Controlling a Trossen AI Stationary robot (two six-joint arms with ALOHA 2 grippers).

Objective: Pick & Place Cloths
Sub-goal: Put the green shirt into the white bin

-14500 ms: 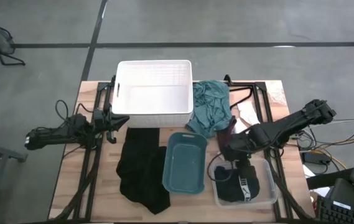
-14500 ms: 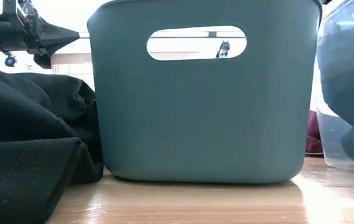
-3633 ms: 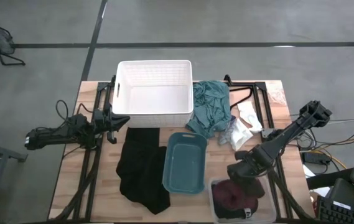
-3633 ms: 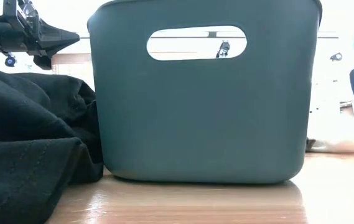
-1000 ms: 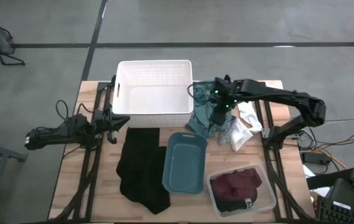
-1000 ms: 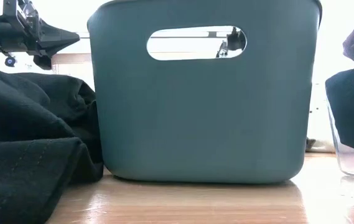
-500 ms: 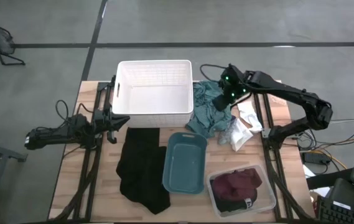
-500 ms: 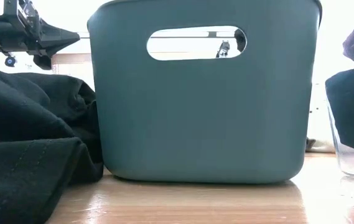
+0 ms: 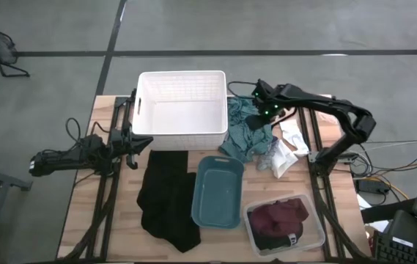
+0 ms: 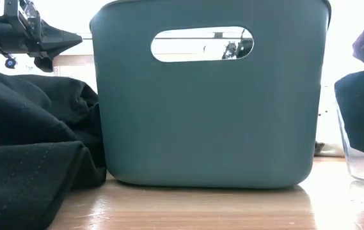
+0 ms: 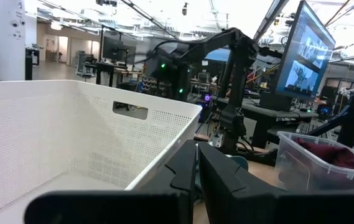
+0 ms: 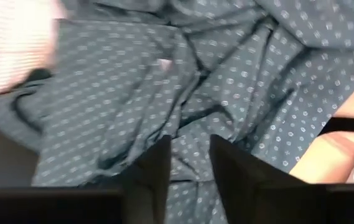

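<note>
Fabric of the teal cloth [image 9: 248, 132] lies crumpled beside the white basket [image 9: 182, 110]; the right gripper [image 9: 258, 108] hovers over it, fingers narrowly parted, seemingly holding nothing. The left gripper [image 9: 144, 144] rests closed.

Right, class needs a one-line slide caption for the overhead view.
Right pincer over the teal cloth beside the white basket; maroon cloth already binned.
</note>
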